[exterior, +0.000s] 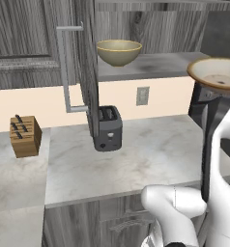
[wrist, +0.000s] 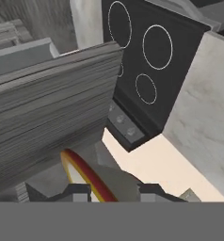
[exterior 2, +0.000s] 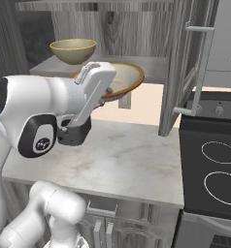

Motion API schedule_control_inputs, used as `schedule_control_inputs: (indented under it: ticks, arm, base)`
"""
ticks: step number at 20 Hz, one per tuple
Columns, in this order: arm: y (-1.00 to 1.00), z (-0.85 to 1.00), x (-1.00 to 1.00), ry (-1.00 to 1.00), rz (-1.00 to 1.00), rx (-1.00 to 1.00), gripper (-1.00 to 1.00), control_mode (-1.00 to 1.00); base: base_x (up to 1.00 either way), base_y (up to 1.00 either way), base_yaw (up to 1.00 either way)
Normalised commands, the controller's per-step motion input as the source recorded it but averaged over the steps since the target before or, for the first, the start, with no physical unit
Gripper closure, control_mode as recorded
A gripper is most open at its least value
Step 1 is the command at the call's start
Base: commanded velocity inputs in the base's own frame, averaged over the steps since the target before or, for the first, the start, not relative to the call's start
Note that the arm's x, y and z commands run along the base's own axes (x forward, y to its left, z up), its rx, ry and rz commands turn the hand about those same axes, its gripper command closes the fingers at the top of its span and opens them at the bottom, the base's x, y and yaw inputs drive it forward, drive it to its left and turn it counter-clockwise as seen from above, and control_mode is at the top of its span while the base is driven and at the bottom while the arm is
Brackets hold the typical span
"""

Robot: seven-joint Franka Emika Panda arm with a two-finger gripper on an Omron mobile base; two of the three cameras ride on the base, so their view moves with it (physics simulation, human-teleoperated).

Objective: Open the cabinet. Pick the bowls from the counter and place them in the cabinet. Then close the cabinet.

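Left base view: the cabinet (exterior: 90,72) stands open, its left door swung out edge-on with the bar handle (exterior: 66,67) facing left. The olive-yellow bowl (exterior: 119,52) sits on the grey shelf (exterior: 155,65) inside. The tan-rimmed bowl (exterior: 216,75) is up in the air at the shelf's right end, above the counter (exterior: 136,154). A toaster (exterior: 107,128) stands on the counter below the door, a knife block (exterior: 24,136) well off to the left.

Right base view: the arm reaches in from the left; the tan-rimmed bowl sits tilted just in front of the shelf edge, partly behind the hand (the fingertips themselves are hidden). The stovetop (exterior 2: 214,169) lies to the right.

Hand view: the gripper (wrist: 111,193) is clamped on the tan-rimmed bowl's rim, which runs up between the two fingers (wrist: 78,192)
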Motion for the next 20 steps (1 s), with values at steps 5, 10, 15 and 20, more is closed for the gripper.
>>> schedule_control_inputs:
  ticks: [5, 10, 15, 20]
  arm:
    - [0.0, 0.0, 0.05, -0.16, 0.0, 0.0, 1.0, -1.0]
    - [0.0, 0.0, 0.15, -0.11, 0.0, 0.0, 1.0, -1.0]
    - [0.0, 0.02, 0.34, 0.0, 0.0, 0.0, 1.0, -1.0]
    - [0.0, 0.12, 0.35, 0.03, 0.0, 0.0, 1.0, -1.0]
  base:
    - [0.0, 0.0, 0.0]
    - [0.0, 0.0, 0.0]
    - [0.0, 0.0, 0.0]
    - [0.0, 0.0, 0.0]
